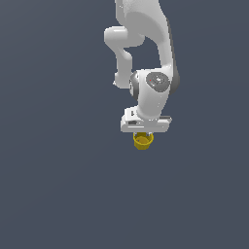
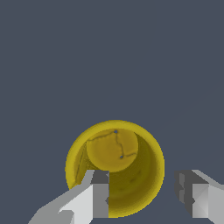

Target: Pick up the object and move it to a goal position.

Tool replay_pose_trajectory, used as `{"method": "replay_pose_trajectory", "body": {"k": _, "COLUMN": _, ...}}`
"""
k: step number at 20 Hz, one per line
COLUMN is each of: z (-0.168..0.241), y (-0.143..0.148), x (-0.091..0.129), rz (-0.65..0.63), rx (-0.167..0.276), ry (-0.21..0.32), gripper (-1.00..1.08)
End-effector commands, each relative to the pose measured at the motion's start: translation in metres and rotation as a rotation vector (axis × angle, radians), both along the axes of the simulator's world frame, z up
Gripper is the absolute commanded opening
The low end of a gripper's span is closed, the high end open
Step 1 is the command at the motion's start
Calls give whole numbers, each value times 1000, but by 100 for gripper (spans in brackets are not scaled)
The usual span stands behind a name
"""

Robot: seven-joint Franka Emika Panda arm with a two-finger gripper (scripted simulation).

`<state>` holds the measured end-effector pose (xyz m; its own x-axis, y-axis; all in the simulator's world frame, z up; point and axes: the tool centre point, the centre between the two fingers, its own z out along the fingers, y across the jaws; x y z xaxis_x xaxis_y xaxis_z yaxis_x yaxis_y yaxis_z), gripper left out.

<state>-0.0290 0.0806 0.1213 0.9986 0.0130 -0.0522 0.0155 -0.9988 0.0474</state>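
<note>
The object is a small yellow cup point(image 1: 142, 141) with a hollow inside, seen from above in the wrist view point(image 2: 114, 148). My white gripper point(image 1: 144, 133) is directly over it, fingers pointing down. In the wrist view the gripper point(image 2: 142, 196) is open. One finger point(image 2: 99, 194) is above the cup's hollow. The other finger point(image 2: 192, 197) is outside the cup, a small gap away from its wall. The cup's wall stands below the two fingers. The fingertips show in the exterior view.
A plain dark grey surface point(image 1: 58, 185) fills both views. The white arm point(image 1: 146, 58) reaches in from the top of the exterior view. No goal marker shows.
</note>
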Motion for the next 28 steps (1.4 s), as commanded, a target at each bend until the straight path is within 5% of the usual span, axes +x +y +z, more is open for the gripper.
{"method": "replay_pose_trajectory", "body": {"k": 1, "z": -7, "y": 20, "x": -6, "rz": 4, "rx": -11, "ry": 0, "gripper": 28}}
{"method": "replay_pose_trajectory", "body": {"k": 10, "z": -20, "y": 58, "x": -21, "rz": 12, "rx": -30, "ry": -2, "gripper": 28}}
{"method": "replay_pose_trajectory", "body": {"k": 27, "z": -50, "y": 58, "x": -25, "rz": 13, "rx": -31, "ry": -2, "gripper": 28}}
{"method": "replay_pose_trajectory", "body": {"k": 28, "z": -50, "y": 58, "x": -25, "rz": 13, "rx": -31, "ry": -2, "gripper": -100}}
